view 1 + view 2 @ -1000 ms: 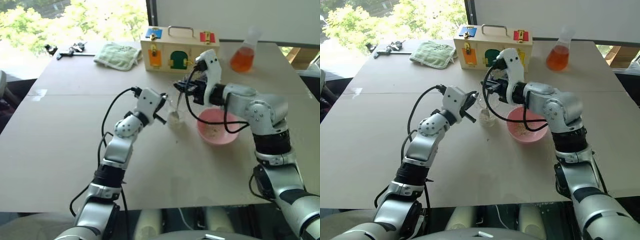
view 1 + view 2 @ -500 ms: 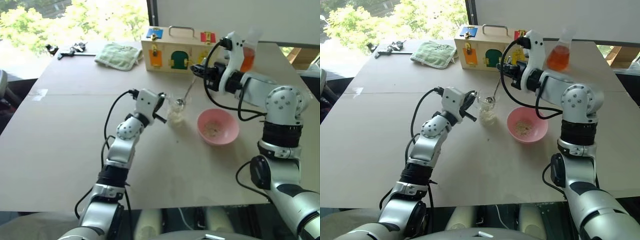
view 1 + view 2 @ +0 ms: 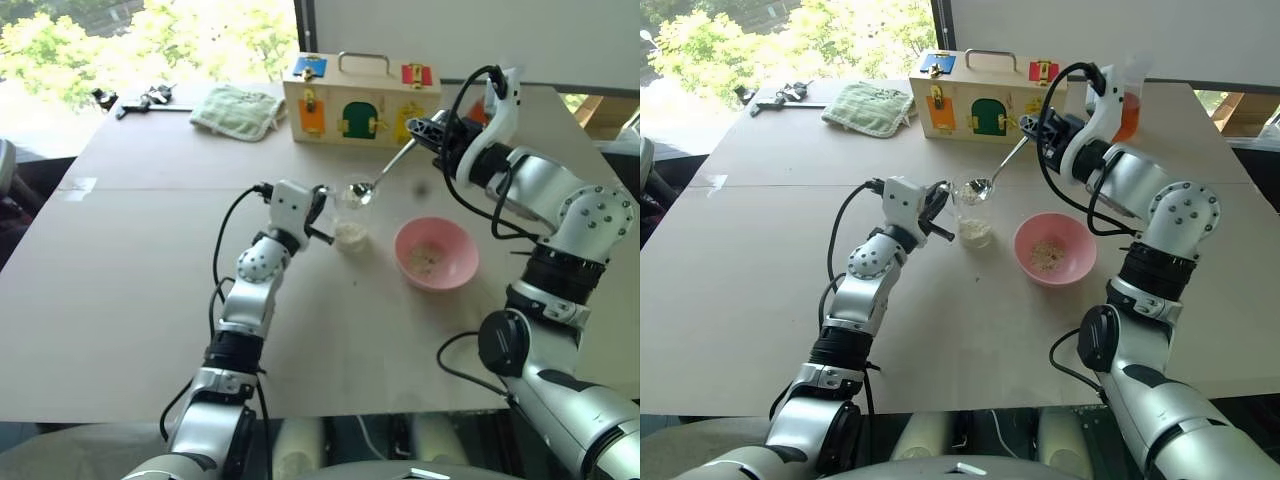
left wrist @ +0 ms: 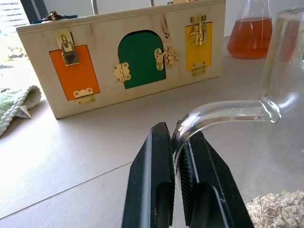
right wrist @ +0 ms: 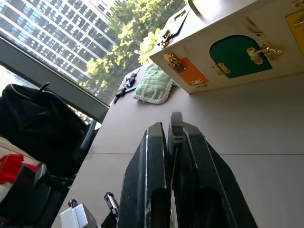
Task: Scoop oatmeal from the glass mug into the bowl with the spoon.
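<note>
The glass mug stands mid-table with pale oatmeal in its bottom. My left gripper is shut on the mug's curved glass handle, and the flakes show beside it. My right gripper, raised to the mug's right, is shut on the end of the spoon. The slim handle sits between its fingers. The spoon slants down to the left, its oval end hovering at the mug's rim. I cannot tell whether it carries flakes. The pink bowl, right of the mug, holds a little oatmeal.
A wooden latch box stands behind the mug, with a flask of orange liquid to its right. A green cloth and small dark tools lie at the far left. My right arm reaches over the table behind the bowl.
My right arm swung right and up, drawing the spoon out of the mug. The spoon went from pointing steeply down to slanting. The left gripper stayed on the mug's handle.
</note>
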You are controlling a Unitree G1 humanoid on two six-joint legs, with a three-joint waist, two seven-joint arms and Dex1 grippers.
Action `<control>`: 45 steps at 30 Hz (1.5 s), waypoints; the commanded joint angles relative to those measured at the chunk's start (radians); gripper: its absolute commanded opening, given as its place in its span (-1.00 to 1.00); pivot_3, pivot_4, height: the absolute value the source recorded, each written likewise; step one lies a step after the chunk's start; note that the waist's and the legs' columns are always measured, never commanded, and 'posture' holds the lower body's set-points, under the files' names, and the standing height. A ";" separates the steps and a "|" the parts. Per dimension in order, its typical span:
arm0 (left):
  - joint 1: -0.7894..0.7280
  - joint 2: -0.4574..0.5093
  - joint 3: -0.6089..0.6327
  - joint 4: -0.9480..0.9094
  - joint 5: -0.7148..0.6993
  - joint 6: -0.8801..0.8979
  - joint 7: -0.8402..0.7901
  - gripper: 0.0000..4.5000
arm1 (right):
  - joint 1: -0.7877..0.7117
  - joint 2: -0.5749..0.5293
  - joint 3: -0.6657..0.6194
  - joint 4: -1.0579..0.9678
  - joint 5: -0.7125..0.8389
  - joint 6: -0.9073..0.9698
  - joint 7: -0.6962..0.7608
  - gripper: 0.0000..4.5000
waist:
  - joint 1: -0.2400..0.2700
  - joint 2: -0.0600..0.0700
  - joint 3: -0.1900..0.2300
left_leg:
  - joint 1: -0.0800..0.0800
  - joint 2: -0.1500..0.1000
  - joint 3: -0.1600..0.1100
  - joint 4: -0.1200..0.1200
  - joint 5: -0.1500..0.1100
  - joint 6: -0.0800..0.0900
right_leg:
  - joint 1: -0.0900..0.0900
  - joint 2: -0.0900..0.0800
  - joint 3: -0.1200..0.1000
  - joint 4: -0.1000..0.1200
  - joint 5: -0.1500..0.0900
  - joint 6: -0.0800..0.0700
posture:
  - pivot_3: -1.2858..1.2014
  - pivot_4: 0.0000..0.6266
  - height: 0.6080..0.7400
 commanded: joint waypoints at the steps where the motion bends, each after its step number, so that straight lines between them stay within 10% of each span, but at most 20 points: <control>1: 0.000 -0.012 0.004 0.024 0.009 -0.040 0.014 -0.99 | 0.006 0.028 -0.073 -0.022 0.126 -0.024 -0.160 -1.00 | 0.000 0.000 0.000 | 0.000 0.000 0.000 0.000 0.000 0.000 | 0.000 0.000 0.000 0.000 0.000 0.000 | 0.03 -0.52 1.00; 16: -0.045 -0.047 0.012 0.077 0.004 -0.114 0.028 -0.99 | 0.132 0.030 0.031 -0.065 0.515 -0.292 -0.526 -1.00 | -0.001 0.000 0.000 | 0.000 0.000 0.000 0.000 0.000 0.000 | 0.000 0.000 0.000 0.000 0.000 0.000 | 0.03 -0.52 1.00; 30: -0.169 -0.077 0.014 0.193 -0.004 -0.152 -0.001 -0.99 | 0.208 -0.153 0.090 -0.162 0.778 -0.502 -0.510 -1.00 | -0.001 0.001 0.001 | -0.002 0.000 0.001 -0.004 0.000 0.000 | -0.002 0.000 0.001 -0.003 0.000 0.000 | 0.03 -0.52 1.00; 45: -0.161 -0.055 0.022 0.233 -0.008 -0.167 -0.022 -0.99 | 0.651 -0.356 0.098 -0.360 0.879 -0.566 -0.379 -1.00 | 0.001 0.001 0.001 | -0.002 0.000 0.002 -0.005 0.000 0.000 | -0.002 0.000 0.002 -0.005 0.000 0.000 | 0.03 -0.52 1.00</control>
